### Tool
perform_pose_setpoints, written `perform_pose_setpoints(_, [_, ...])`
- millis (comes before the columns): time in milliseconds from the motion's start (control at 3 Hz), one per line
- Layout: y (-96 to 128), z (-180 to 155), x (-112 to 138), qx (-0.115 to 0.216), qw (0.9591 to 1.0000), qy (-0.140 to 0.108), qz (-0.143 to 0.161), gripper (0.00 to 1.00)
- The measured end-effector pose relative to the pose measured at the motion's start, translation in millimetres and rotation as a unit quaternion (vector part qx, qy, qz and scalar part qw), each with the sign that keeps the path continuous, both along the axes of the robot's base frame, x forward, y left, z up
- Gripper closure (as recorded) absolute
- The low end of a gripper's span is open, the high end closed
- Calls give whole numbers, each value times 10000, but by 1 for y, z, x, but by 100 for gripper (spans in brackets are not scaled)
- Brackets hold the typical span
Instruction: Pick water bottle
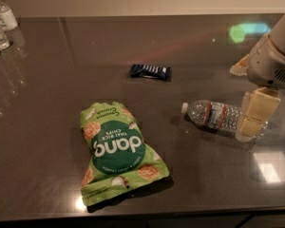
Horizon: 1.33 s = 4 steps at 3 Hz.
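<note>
The water bottle (213,114) lies on its side on the dark table (47,127), right of centre. It is clear and ribbed, with a red-and-blue label band, and its white cap points left. My gripper (254,120), cream-coloured on a grey-white wrist (270,63), comes in from the right edge. It is still above the bottle's base end and covers that end. The bottle rests on the table.
A green "dang" chip bag (116,151) lies flat left of the bottle. A small dark blue snack wrapper (150,71) lies behind them. Several small clear bottles and a pump-top bottle (2,14) stand at the far left corner. The table's front edge runs along the bottom.
</note>
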<state>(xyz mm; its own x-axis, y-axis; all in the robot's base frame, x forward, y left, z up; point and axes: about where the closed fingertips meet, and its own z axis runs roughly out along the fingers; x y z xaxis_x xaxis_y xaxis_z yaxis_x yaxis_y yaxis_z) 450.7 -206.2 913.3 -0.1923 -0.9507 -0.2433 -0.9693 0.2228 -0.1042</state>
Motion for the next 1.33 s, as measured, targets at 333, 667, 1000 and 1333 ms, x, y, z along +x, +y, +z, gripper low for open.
perform_pose_setpoints(333, [3, -17, -2, -34, 9999, 108, 59, 0])
perform_pose_setpoints(667, [5, -30, -3, -137, 9997, 157, 140, 0])
perform_pose_setpoints(1000, [5, -41, -2, -224, 9993, 232, 183, 0])
perform_pose_setpoints(1333, [3, -51, 0, -306, 9989, 287, 195, 0])
